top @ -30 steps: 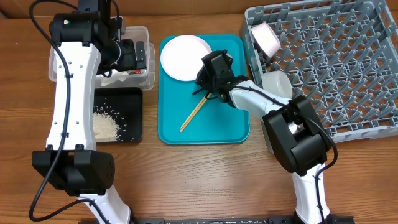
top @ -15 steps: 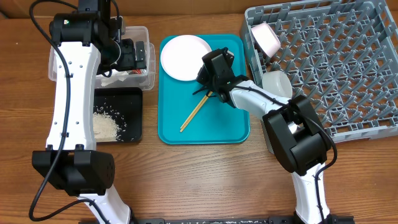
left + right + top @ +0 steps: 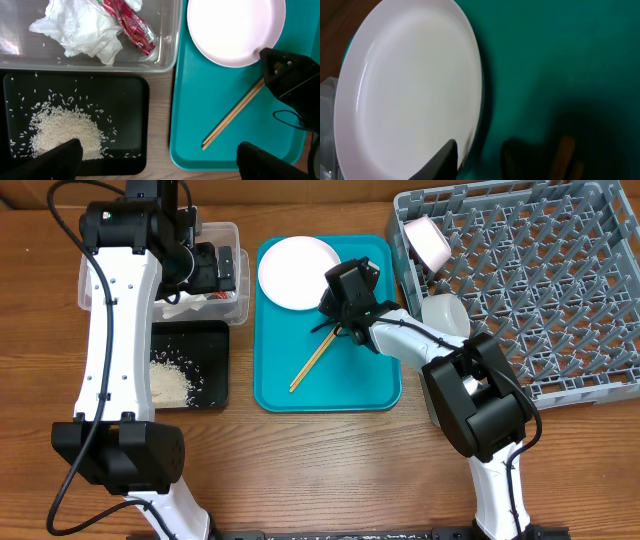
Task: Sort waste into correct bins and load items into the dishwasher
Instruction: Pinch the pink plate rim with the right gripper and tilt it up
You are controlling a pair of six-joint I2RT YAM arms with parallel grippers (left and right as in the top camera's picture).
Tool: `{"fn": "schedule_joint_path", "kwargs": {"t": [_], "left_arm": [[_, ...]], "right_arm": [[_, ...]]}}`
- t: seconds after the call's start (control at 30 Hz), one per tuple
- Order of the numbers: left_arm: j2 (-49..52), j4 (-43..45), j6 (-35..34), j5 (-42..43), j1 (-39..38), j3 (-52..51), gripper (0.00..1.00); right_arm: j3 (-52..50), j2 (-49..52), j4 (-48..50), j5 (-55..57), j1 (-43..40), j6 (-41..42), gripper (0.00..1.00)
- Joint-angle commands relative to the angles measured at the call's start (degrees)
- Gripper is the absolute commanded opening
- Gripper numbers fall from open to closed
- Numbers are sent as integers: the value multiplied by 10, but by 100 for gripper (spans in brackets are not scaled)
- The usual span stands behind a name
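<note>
The round pale plate (image 3: 290,270) lies at the back left of the teal tray, and the wooden chopsticks (image 3: 315,360) lie beside it. My right gripper (image 3: 330,305) is low at the plate's right rim. In the right wrist view its jaws (image 3: 482,160) are narrowly open astride the rim of the plate (image 3: 405,90), with the chopsticks (image 3: 565,150) blurred at the right. My left gripper (image 3: 215,270) hovers over the clear tub (image 3: 225,230), open and empty (image 3: 160,165). The tub holds the napkin (image 3: 80,30) and the red wrapper (image 3: 130,25). The rice (image 3: 60,130) lies in the black tray (image 3: 125,100).
The grey dish rack (image 3: 540,290) stands at the right with a pale pink bowl (image 3: 430,240) in its left corner and another pale bowl or cup (image 3: 445,315) at its left edge. The teal tray (image 3: 350,380) sits between the bins and the rack.
My right gripper has shifted very slightly up and to the right at the plate's rim. The plate, the chopsticks and the left arm have not moved.
</note>
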Motion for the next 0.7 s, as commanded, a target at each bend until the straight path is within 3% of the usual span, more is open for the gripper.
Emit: {"fn": "schedule_joint_path", "kwargs": {"t": [0.0, 0.67], "left_arm": [[-3, 2, 11, -4, -2, 5, 100], [-3, 2, 11, -4, -2, 5, 100]], "right_arm": [[5, 9, -6, 9, -2, -3, 28], [9, 9, -90, -35, -2, -3, 11]]}}
